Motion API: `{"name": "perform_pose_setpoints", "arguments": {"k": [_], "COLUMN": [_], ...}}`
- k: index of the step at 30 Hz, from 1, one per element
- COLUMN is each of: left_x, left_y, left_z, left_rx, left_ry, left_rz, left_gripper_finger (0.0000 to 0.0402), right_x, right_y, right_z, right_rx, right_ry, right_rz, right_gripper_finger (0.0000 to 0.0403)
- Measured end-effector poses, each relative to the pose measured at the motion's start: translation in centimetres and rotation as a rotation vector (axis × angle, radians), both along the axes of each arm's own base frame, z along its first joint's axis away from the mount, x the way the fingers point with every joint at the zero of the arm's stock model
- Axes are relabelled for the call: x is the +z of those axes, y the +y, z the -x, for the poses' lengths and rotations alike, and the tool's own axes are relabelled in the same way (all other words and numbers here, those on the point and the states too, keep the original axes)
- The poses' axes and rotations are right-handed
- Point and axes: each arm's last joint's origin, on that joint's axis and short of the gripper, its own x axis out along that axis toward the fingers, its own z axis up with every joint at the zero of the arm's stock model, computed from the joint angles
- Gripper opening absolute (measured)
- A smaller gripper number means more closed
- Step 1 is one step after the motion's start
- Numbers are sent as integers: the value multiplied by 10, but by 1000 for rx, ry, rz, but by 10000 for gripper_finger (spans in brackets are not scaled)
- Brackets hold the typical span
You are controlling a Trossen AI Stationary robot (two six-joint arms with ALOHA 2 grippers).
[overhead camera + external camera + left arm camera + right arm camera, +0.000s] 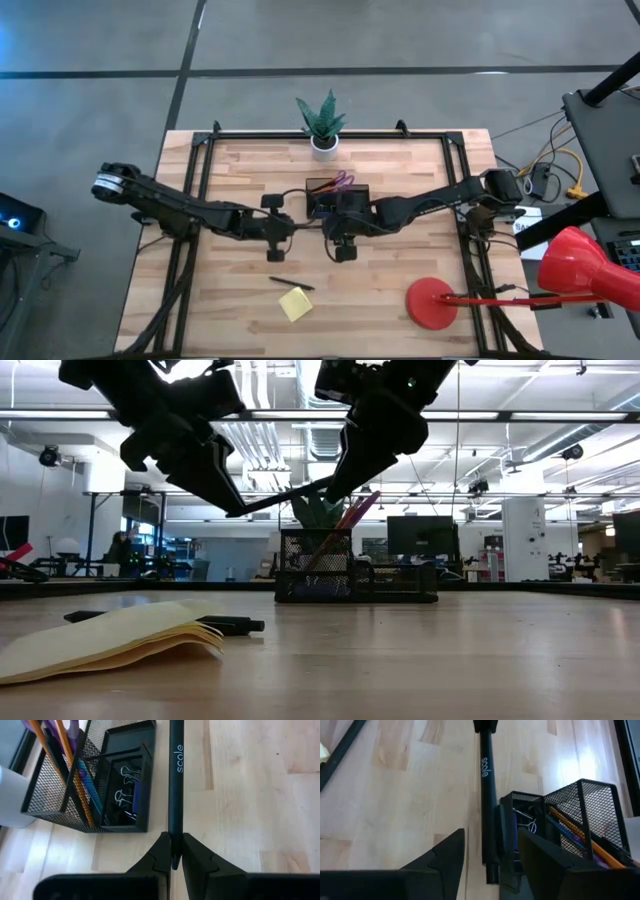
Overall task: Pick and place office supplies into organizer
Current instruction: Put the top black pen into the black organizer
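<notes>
Left jaws (173, 854): clenched on one end of a black pen (175, 780), held level above the worktop (260, 795) beside the mesh organizer (125, 780).
Right jaws (490, 852): parted, straddling the pen's free end.
Handling: light, stiff, slick barrel; probably best gripped mid-shaft.
Writing: "scale" on barrel.

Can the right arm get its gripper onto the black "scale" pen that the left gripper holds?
Probably yes. The black pen lies between the right gripper's open fingers with nothing between; the left gripper pinches the far end, and the black mesh organizer sits alongside.
</notes>
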Motion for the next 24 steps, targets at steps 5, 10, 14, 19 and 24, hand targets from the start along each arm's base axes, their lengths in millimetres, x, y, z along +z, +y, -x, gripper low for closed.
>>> {"name": "perform_pose_setpoints", "arguments": {"k": [5, 10, 14, 19, 24], "left_x": [-1, -1, -1, -2, -1], "left_y": [3, 5, 7, 7, 8], "left_z": [-1, -2, -2, -2, -2], "left_rx": [5, -3, -5, -8, 0], "left_ry": [6, 12, 14, 15, 12], "left_rz": [2, -4, -9, -5, -11], "left_gripper_finger": [8, 8, 8, 8, 23], "right_x": [0, 0, 0, 0, 0], "right_y": [0, -3, -7, -11, -17], "right_z": [0, 0, -1, -1, -2], "right_rx": [5, 4, -7, -15, -27], "right_ry": [2, 3, 3, 4, 5], "right_rz": [5, 9, 9, 6, -3], "right_gripper_finger": [156, 132, 107, 75, 44]}}
